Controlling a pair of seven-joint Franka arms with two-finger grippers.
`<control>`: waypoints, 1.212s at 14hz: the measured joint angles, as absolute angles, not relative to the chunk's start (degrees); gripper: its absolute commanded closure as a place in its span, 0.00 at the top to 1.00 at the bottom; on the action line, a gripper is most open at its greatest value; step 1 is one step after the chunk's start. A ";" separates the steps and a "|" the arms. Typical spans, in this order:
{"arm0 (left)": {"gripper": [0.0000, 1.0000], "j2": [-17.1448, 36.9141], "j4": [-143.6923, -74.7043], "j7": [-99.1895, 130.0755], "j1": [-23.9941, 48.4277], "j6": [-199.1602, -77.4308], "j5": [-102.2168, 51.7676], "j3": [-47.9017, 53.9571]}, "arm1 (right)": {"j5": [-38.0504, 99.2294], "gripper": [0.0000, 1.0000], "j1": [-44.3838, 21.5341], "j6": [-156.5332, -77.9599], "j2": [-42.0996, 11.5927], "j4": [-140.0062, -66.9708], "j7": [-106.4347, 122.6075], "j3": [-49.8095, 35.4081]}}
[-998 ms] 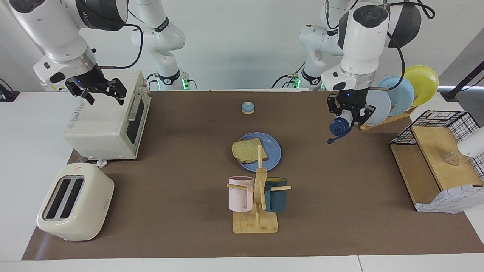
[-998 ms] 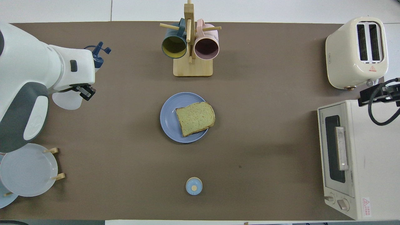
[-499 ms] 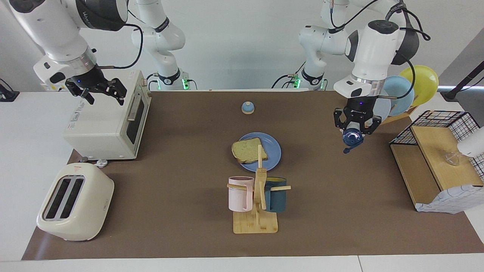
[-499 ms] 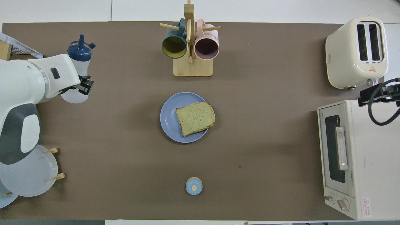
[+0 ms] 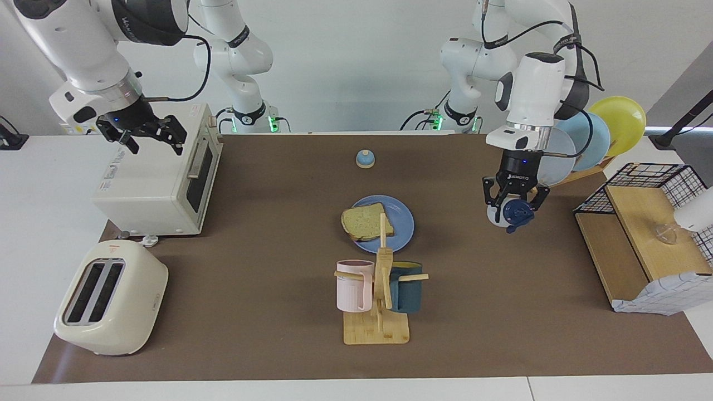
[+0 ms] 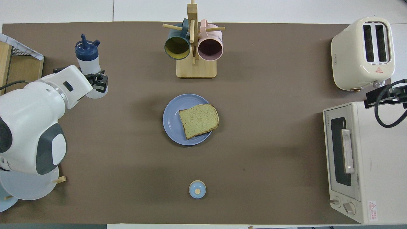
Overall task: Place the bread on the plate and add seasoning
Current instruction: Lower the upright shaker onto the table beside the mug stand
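Observation:
The bread (image 5: 367, 221) (image 6: 199, 120) lies flat on the blue plate (image 5: 403, 224) (image 6: 171, 121) at the middle of the table, overhanging the rim a little toward the right arm's end. My left gripper (image 5: 515, 205) (image 6: 93, 80) is shut on the seasoning (image 5: 513, 214) (image 6: 88, 58), a white bottle with a dark blue cap. It holds the bottle tilted in the air over bare mat, toward the left arm's end from the plate. My right gripper (image 5: 143, 133) hangs open over the toaster oven (image 5: 161, 178) with nothing in it.
A mug rack (image 5: 379, 295) with a pink and a dark mug stands farther from the robots than the plate. A small bell (image 5: 365, 159) sits nearer to them. A toaster (image 5: 111, 298), a rack of upright plates (image 5: 585, 139) and a wire basket with a wooden shelf (image 5: 646, 234) stand at the table's ends.
The left arm has swung its wrist round and carried the bottle down and away from the plate rack, over the open mat. The right arm has not moved.

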State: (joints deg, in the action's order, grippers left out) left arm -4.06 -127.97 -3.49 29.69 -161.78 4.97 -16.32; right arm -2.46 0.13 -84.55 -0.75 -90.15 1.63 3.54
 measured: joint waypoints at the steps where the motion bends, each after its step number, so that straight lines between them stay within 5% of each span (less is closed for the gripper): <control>1: 0.00 -3.64 -129.92 -2.47 29.69 -165.80 4.97 -16.32 | -2.46 1.00 0.13 -84.55 -0.75 -90.15 1.63 3.54; 10: 0.00 10.52 -134.87 8.25 30.46 -197.65 4.97 -15.93 | -2.46 1.00 0.13 -84.55 -0.75 -90.15 1.63 3.54; 17: 0.00 14.13 -133.59 8.83 30.46 -199.55 4.97 -15.94 | -2.46 1.00 0.13 -84.55 -0.75 -90.15 1.63 3.54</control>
State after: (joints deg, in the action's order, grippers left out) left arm 14.13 -133.59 8.83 30.46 -199.55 4.97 -15.94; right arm -2.46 0.13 -84.55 -0.75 -90.15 1.63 3.54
